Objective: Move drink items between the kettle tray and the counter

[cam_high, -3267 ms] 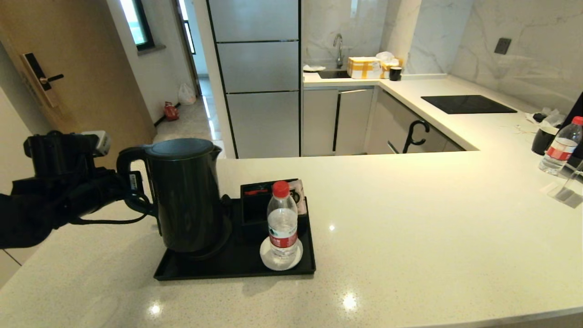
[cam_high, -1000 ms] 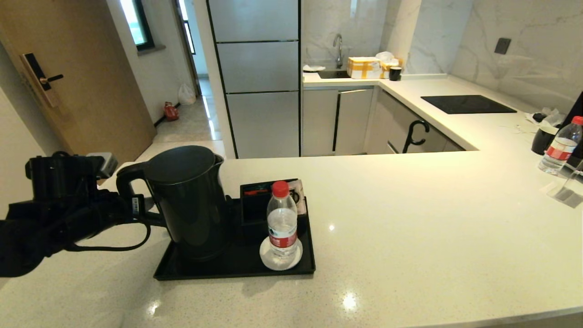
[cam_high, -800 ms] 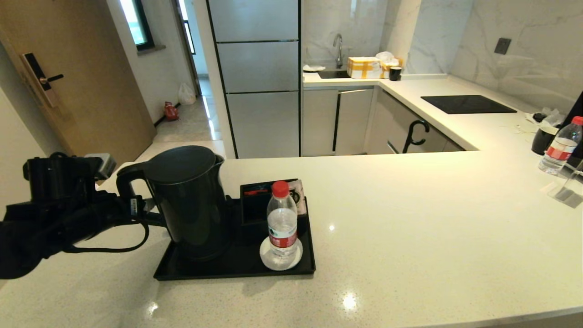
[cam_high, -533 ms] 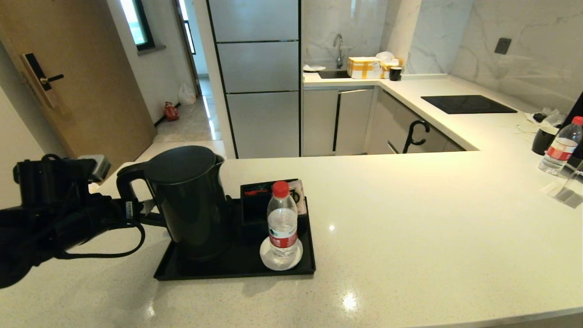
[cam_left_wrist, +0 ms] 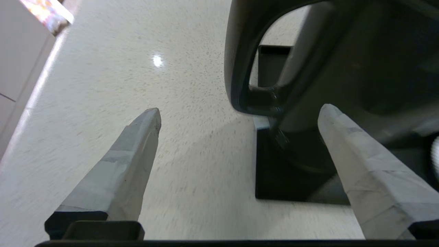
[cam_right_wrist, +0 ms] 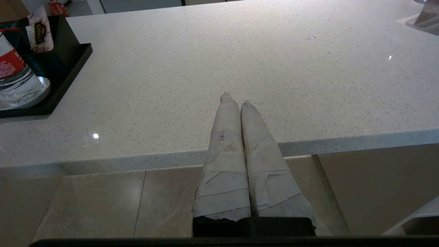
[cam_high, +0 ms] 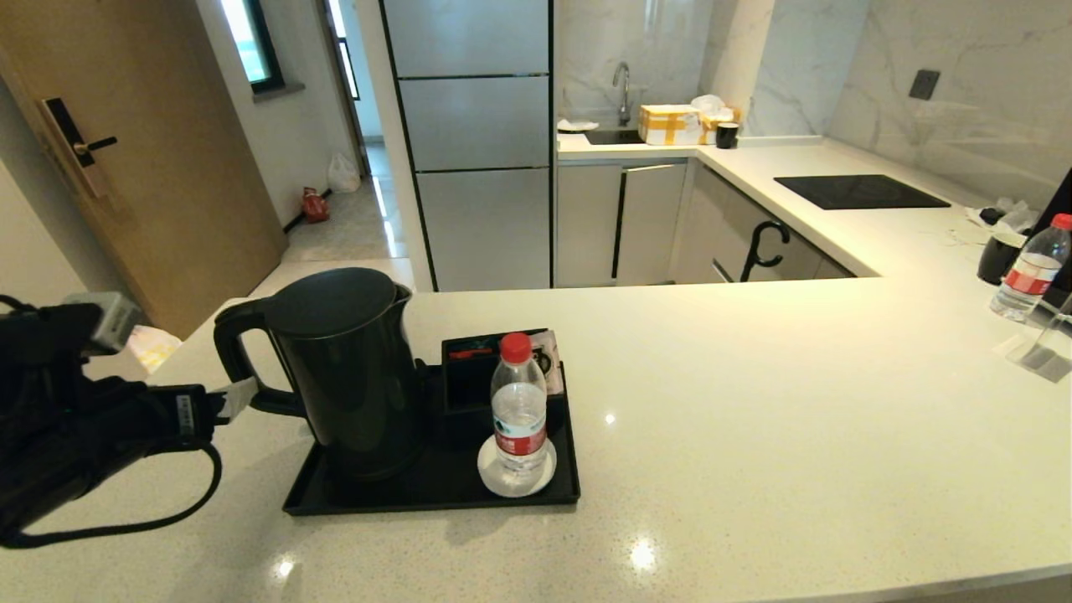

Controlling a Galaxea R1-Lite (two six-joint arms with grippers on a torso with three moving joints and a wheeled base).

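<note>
Kettle back on its tray, left gripper (cam_left_wrist: 240, 113) spread wide just beside the handle, grasping nothing.

The kettle (cam_high: 347, 368) stands at the tray's (cam_high: 435, 498) left end, the water bottle (cam_high: 519, 414) near its front right corner; right gripper (cam_right_wrist: 235, 97) clenched off the counter's (cam_high: 754, 402) front edge.

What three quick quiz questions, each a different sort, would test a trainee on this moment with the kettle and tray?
1. True or false: the left gripper is clamped on the kettle handle.
2. The water bottle stands on: A) bare counter B) white coaster C) hob.
3. Fill in: the right gripper is ____, parked at the counter's near edge.

Key: 1 false, it is open and clear of the handle, with the kettle standing on the tray; 2 B; 3 shut.
</note>
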